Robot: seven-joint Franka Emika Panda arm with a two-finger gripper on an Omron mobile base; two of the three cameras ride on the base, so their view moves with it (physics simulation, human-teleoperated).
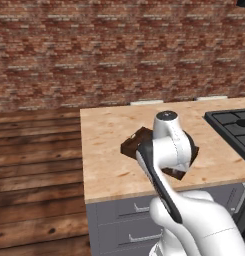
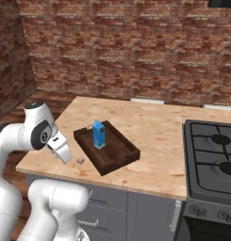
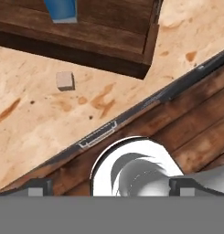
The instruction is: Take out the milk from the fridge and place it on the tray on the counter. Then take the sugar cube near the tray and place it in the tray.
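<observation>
- Tray [image 2: 118, 157] as our landmark: dark-brown wood, sitting on the counter [image 2: 150, 129] close to its front edge, one blue milk [image 2: 99, 134] carton upright inside it, toward the tray's far-left end.
- One sugar cube [image 2: 80, 160] lies on the bare counter just beside the tray's near-left side, apart from the tray wall; the hand view has it [image 3: 65, 80] below the tray's long edge.
- Right of the tray, well apart, a black stove [image 2: 216, 155]; behind the tray, a brick wall [image 2: 126, 47]; below it, grey drawers [image 2: 100, 212] with silver handles.
- From the left base view the white arm covers much of the tray.
- Gripper [image 2: 65, 155] hangs left of the tray, near the cube, above the counter's edge, fingers spread wide, holding and touching nothing.
</observation>
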